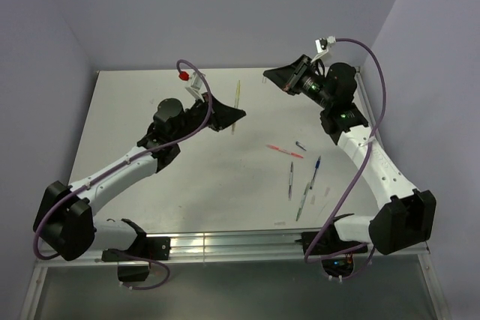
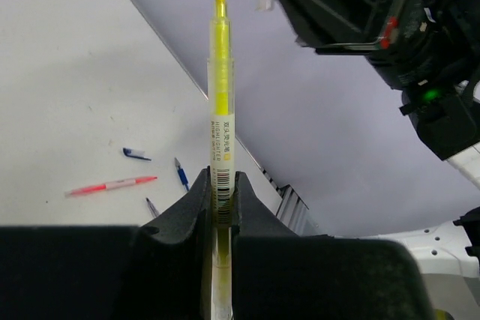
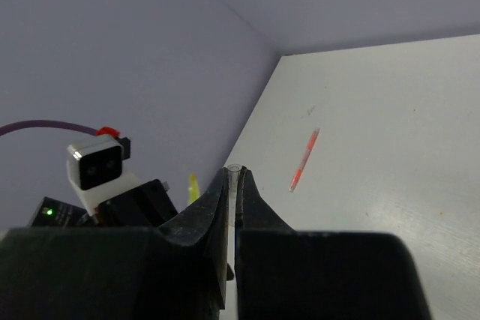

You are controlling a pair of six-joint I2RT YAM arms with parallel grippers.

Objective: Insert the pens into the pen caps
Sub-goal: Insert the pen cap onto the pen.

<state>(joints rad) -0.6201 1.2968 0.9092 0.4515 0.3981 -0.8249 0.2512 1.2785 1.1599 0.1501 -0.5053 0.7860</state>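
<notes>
Top external view: shows the left end effector (image 1: 237,115) pinching the yellow pen (image 1: 238,94) near mid-barrel, held up over the far half of the table (image 1: 150,207). Puts the right end effector (image 1: 268,75) just right of the yellow pen's far tip, also in the air, fingers pressed together; too small here to tell what sits between them. Finds the rest flat on the table, well to the near right of the yellow pen: a pink pen (image 1: 285,151), a dark blue cap (image 1: 300,145) just beside it, a blue pen (image 1: 316,172), a grey pen (image 1: 291,181) and a clear-green pen (image 1: 302,201).

Left wrist view: shows the yellow pen (image 2: 220,95) standing straight out of the left end effector (image 2: 222,181), gripped just below its printed label by the black fingers (image 2: 196,200). Left of the yellow pen, down on the table (image 2: 67,73): pink pen (image 2: 111,183), dark blue cap (image 2: 136,154), blue pen (image 2: 181,173).

Right wrist view: shows the right end effector (image 3: 234,185) pinching a small clear cap (image 3: 234,169), rim poking just past the fingertips. Catches the yellow pen's tip (image 3: 193,185) just left of that cap, apart from it. Right of the yellow pen, a red-orange pen (image 3: 304,160) flat on the table (image 3: 405,125).
</notes>
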